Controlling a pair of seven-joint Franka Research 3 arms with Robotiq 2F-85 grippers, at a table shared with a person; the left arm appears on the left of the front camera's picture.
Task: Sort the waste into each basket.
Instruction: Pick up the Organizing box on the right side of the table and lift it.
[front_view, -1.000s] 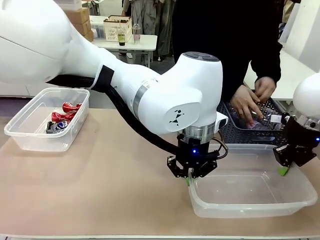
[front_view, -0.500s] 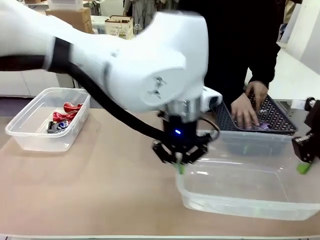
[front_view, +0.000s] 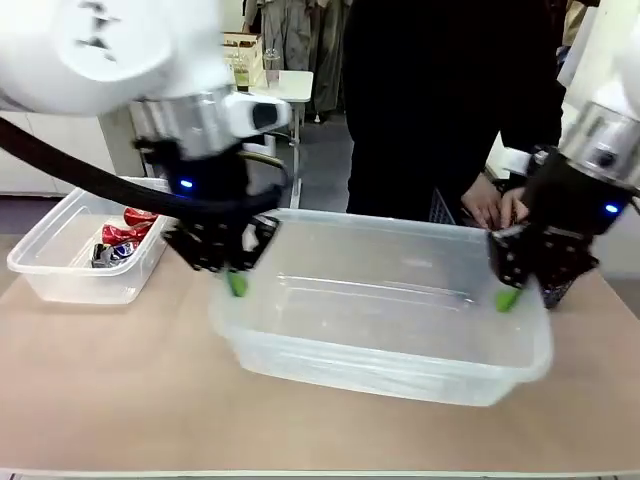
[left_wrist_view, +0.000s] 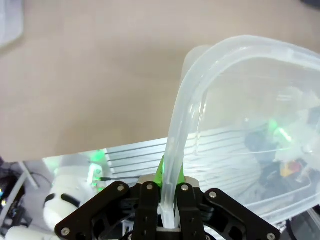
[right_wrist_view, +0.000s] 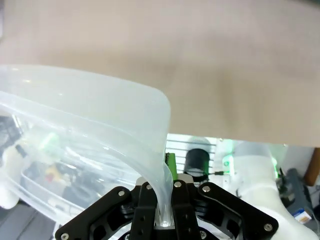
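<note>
Carried leftward, clear tub (front_view: 380, 362) rim sits pinched inside left gripper (front_view: 236, 283) and right gripper (front_view: 508, 298).

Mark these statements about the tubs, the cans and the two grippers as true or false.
1. The left gripper is shut on the rim of the big tub. True.
2. The right gripper hangs open, off the tub. False: it is shut on the rim at the other end.
3. The cans lie in the big tub. False: they lie in the small tub at the robot's left.
4. The big tub has nothing in it. True.
</note>
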